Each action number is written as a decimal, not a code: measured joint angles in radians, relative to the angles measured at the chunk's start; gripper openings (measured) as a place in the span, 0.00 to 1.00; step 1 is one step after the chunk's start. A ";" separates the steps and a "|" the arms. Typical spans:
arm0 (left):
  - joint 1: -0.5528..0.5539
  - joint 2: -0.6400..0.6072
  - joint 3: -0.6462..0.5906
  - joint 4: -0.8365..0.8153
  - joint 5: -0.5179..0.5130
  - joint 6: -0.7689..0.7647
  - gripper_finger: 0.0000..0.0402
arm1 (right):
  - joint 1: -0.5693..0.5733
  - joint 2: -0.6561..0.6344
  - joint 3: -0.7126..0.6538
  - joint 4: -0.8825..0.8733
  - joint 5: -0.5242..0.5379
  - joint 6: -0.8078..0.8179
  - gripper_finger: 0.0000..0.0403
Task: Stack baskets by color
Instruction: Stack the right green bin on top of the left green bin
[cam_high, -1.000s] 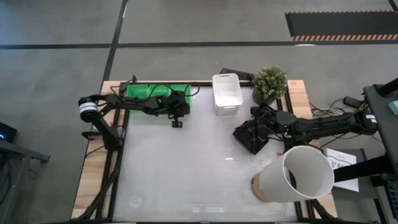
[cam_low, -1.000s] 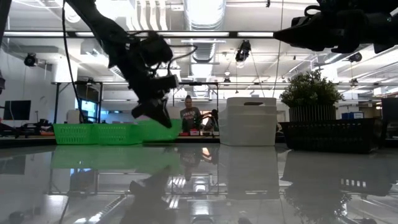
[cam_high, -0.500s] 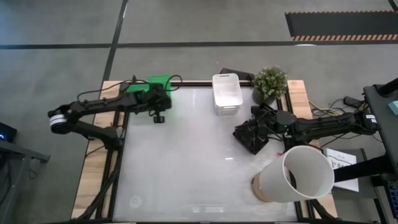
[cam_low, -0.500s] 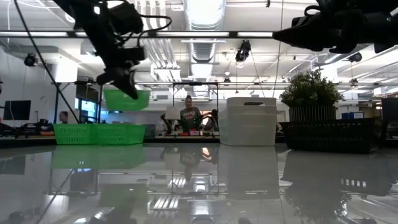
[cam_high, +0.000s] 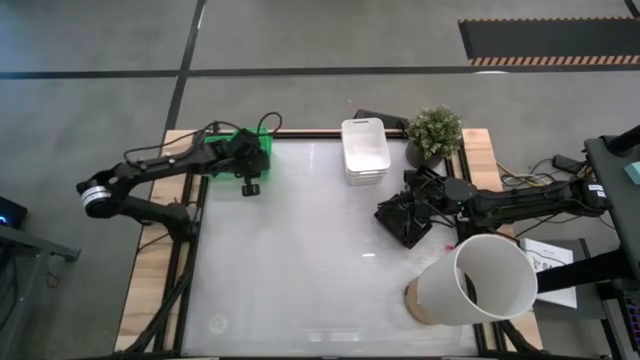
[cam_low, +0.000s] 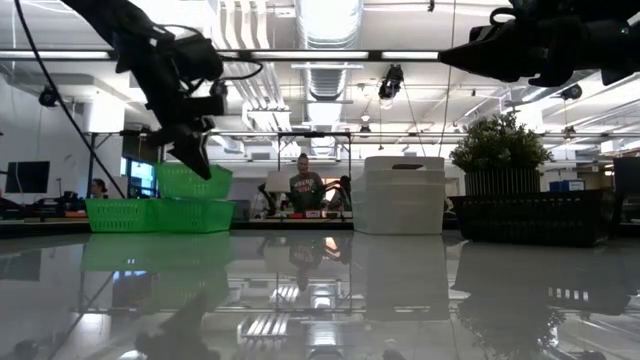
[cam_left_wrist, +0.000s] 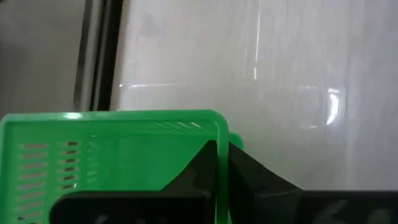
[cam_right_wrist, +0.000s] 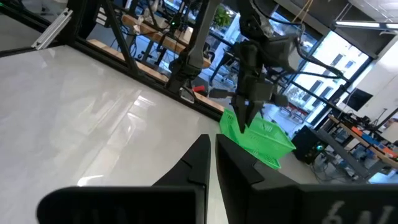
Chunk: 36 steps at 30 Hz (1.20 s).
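Cylinder (cam_high: 478, 282): near edge, about 4 o'clock, lying on its side.
Right gripper (cam_high: 408, 209): 3 o'clock, fingers closed, over the black basket (cam_high: 402, 220); whether it touches is hard to tell.
White baskets (cam_high: 365, 150): 12 o'clock, stacked, beside the plant (cam_high: 434, 131).
Left gripper (cam_low: 192, 152): 10 o'clock, pinching a green basket's (cam_low: 193, 181) rim, held above the green stack (cam_low: 160, 214).

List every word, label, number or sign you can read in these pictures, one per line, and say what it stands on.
No readable text appears in any view.
Paper sheet beside the table's right edge: dark marks, too small to read.
Green baskets, white baskets, black baskets, white cylinder: no labels visible.
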 joint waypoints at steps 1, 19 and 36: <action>0.003 0.008 0.000 0.002 0.002 0.006 0.00 | 0.000 0.000 0.000 -0.001 0.000 0.000 0.04; 0.009 0.039 -0.002 0.005 0.006 0.044 0.01 | 0.000 0.000 0.000 -0.004 0.000 0.011 0.04; 0.004 0.029 0.032 -0.006 -0.004 0.014 0.32 | 0.000 0.000 0.000 -0.007 0.000 0.011 0.04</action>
